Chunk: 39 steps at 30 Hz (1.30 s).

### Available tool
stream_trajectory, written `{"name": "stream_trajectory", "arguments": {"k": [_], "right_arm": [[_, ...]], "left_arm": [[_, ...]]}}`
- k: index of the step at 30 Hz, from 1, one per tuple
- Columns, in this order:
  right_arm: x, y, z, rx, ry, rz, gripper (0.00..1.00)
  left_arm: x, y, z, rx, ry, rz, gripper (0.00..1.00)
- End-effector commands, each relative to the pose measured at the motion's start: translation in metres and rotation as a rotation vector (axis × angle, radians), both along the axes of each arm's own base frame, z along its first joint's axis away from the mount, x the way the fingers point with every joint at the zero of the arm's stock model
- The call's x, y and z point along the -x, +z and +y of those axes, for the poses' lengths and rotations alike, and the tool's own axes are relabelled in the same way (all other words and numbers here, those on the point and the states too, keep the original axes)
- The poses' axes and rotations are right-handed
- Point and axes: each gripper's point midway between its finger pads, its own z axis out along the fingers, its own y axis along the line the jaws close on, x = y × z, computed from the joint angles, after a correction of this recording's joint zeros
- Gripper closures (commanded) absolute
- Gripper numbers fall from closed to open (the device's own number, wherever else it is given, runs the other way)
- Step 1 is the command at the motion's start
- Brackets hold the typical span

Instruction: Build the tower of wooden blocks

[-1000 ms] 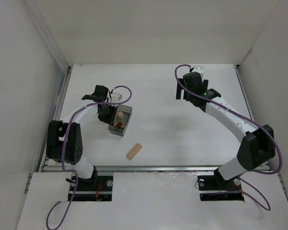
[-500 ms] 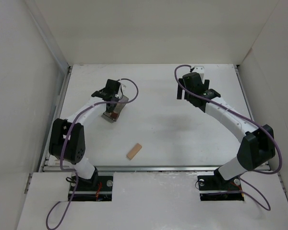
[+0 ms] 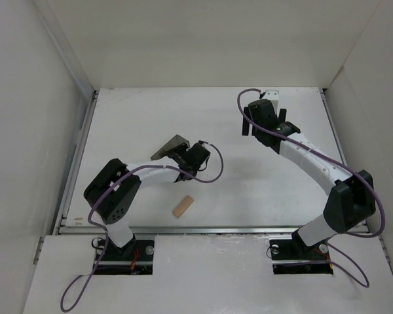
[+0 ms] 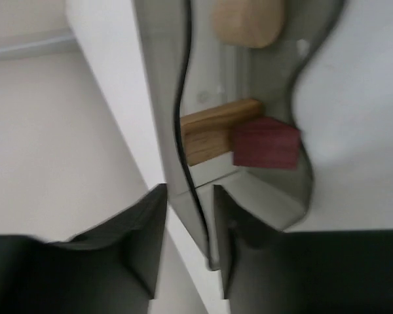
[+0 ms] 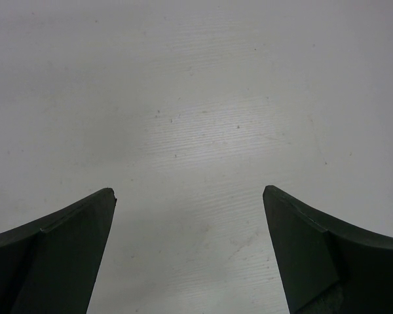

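My left gripper is partly open around one wall of the dark grey see-through bin, which is tilted left of the table's middle. In the left wrist view the jaws stand apart around the bin wall. Inside the bin lie a tan block, a dark red-brown cube and a pale tan piece. A pale tan plank lies flat on the table nearer the front edge. My right gripper is open and empty over bare table at the back right.
White walls enclose the table on the left, back and right. A metal rail runs along the table's front edge. The left arm's purple cable loops beside its wrist.
The left arm has swung the bin from the left of the table toward the middle, lifting and tipping it. The right arm and the plank have not moved.
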Motion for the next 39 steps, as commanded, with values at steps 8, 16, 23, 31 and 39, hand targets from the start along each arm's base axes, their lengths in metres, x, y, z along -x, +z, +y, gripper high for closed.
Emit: {"name": "stream_trajectory", "arguments": {"k": [8,16,23,31,39], "right_arm": [[0.009,0.009,-0.006,0.007,-0.019,-0.028,0.0],[0.011,0.008,0.001,-0.004,0.005,-0.023,0.0],[0.015,0.003,0.002,0.024,0.026,-0.002,0.0],[0.016,0.002,-0.001,0.034,0.02,0.003,0.0],[0.016,0.003,-0.002,0.039,0.013,0.0,0.0]], "left_arm": [[0.023,0.049,-0.045,0.349,-0.084,0.132,0.19],[-0.011,0.05,-0.038,0.731,-0.031,0.402,0.12],[-0.013,0.043,-0.044,0.843,-0.078,0.562,0.2],[-0.024,0.015,-0.03,0.817,0.003,0.592,0.29],[-0.039,0.007,-0.02,0.794,0.053,0.528,0.39]]}}
